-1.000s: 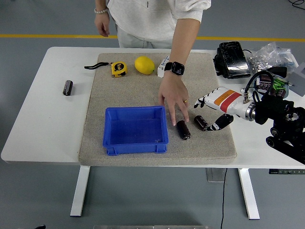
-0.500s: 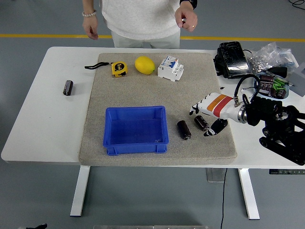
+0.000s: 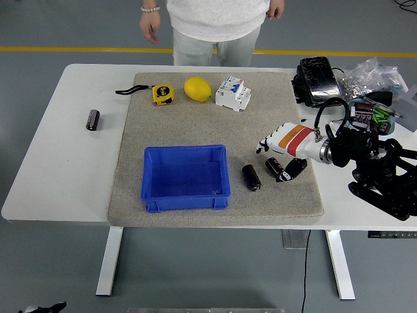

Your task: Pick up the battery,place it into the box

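Observation:
Two dark cylindrical batteries lie on the grey mat: one (image 3: 251, 177) just right of the blue box (image 3: 186, 177), another (image 3: 275, 167) further right. My right hand (image 3: 277, 156) hovers over the second battery, fingers spread, its black thumb (image 3: 295, 169) beside the battery's right side, holding nothing. The blue box stands with no battery inside. A third battery (image 3: 93, 120) lies on the bare table at far left. Only the tip of my left hand is in sight, at the bottom left edge.
A yellow tape measure (image 3: 161, 94), a lemon (image 3: 197, 89) and a white circuit breaker (image 3: 233, 93) sit at the mat's far edge. A black device (image 3: 318, 81) and cluttered parts (image 3: 371, 75) lie at right. A person stands at the far side, hands down.
The person's hand left the battery by the box and pulled back from the table. My right hand shifted left and a little farther in over the right battery.

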Controlling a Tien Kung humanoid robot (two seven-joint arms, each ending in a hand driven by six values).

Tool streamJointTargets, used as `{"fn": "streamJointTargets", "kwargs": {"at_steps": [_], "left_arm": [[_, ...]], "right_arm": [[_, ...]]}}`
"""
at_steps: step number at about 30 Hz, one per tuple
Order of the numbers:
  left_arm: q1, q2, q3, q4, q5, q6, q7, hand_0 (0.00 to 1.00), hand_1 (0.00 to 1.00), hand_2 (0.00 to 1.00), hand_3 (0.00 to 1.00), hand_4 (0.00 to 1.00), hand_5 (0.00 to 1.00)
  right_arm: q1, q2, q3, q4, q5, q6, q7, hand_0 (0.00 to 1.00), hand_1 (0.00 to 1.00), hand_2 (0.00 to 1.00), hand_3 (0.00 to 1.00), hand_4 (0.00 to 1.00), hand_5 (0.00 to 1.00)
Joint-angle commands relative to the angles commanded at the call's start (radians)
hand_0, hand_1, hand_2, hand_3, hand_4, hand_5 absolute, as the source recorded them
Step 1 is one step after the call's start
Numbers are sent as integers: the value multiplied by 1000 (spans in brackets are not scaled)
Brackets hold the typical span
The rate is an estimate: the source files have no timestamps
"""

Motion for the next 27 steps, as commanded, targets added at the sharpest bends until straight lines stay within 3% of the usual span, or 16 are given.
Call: {"fn": "streamJointTargets", "kwargs": {"at_steps": [16, 17, 27], "left_arm": [[-6, 0, 9, -4, -8, 0, -1, 709, 673, 744, 623, 640, 479], [-6, 0, 11, -5, -10, 0, -2, 710, 675, 745, 623, 640, 479], [-8, 0, 19, -8, -17, -1, -4, 709, 677, 745, 624, 640, 478]], "right_arm": [[-15, 27, 14, -73, -19, -14, 13, 638, 621, 667, 679, 960, 303], [-16, 28, 16, -76, -21, -12, 15, 632, 612, 660, 626, 936, 294], [-22, 36, 27, -93, -39, -2, 22, 628, 609, 646, 626, 920, 282]]}}
